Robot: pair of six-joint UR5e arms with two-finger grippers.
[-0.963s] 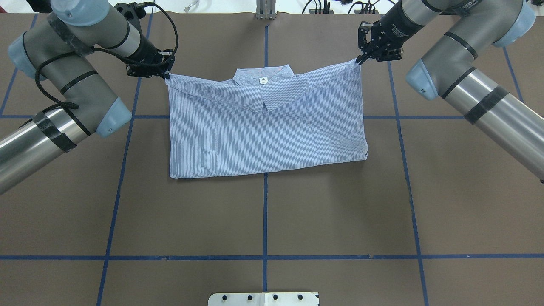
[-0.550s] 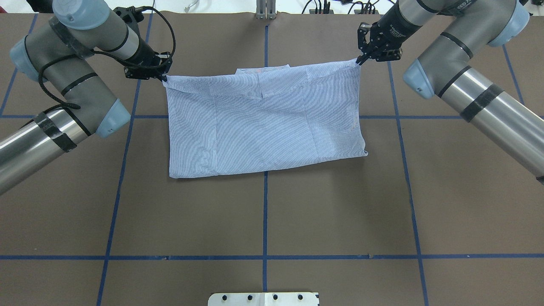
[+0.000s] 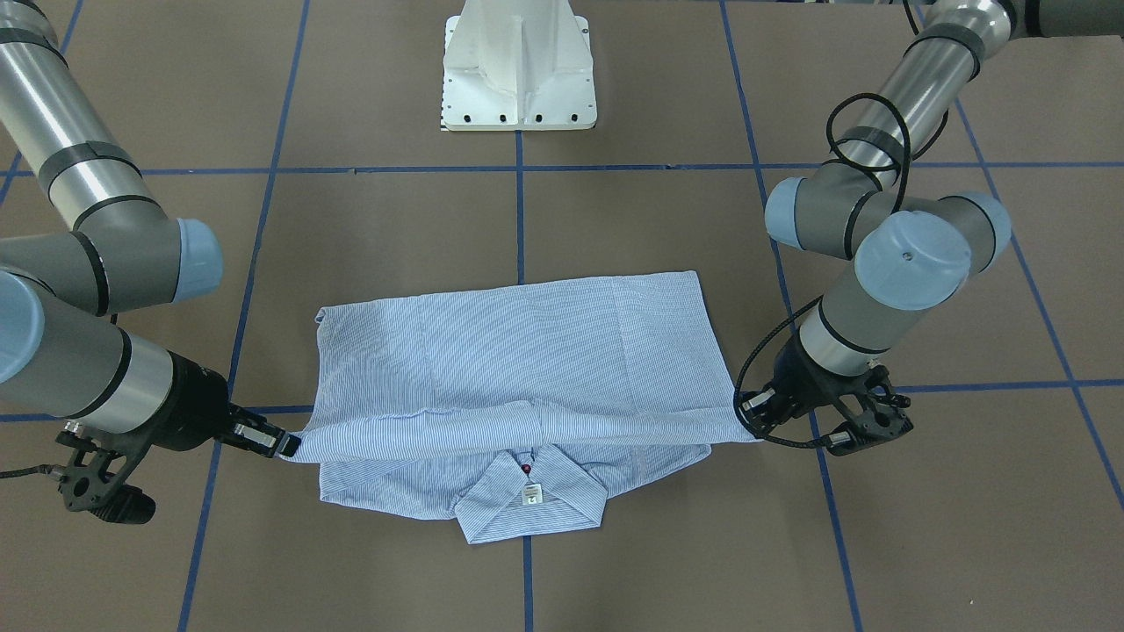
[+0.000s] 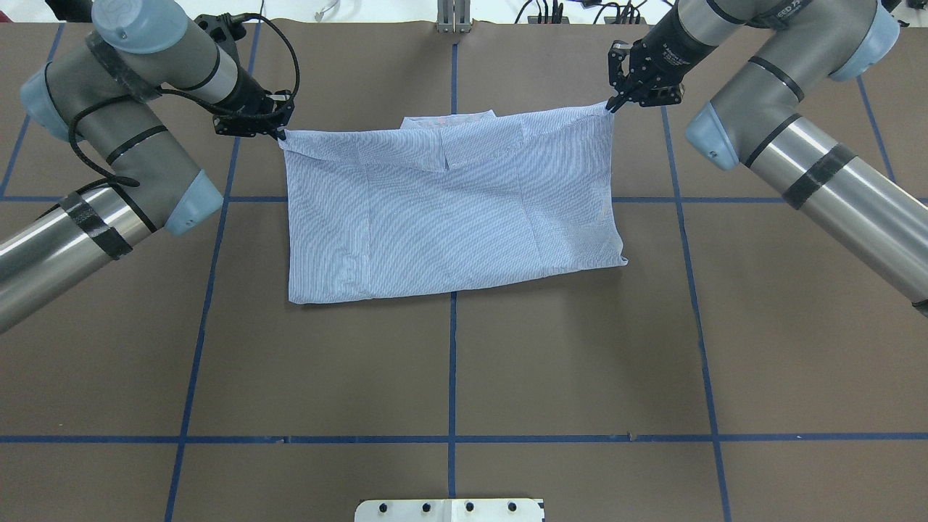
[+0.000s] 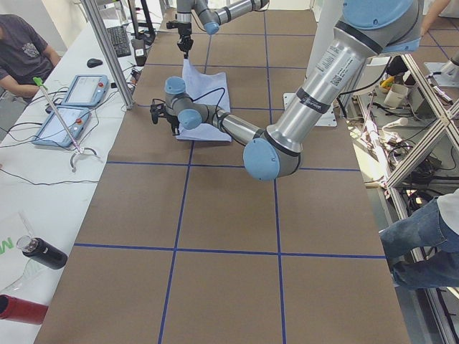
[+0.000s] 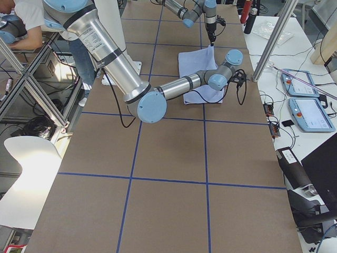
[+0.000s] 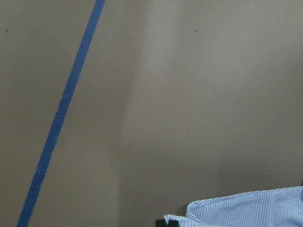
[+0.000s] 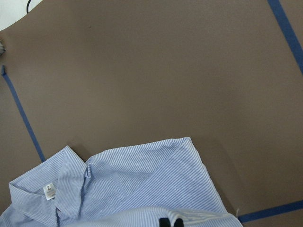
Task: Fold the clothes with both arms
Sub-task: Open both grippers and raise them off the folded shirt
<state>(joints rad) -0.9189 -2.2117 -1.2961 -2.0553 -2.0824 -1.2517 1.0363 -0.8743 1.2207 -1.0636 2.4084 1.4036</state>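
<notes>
shirt [image 4: 449,217]: we judge it light, limp; sags between claws | left claw [image 4: 280,133]; right claw [image 4: 610,107]: each pinched on a raised corner | best held at corners, seams

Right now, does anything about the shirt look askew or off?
Slightly askew: the shirt sits rotated against the blue tape grid, its near edge slanting, left corner closer to the robot. The left gripper and right gripper each pinch a far corner; no damage.
</notes>
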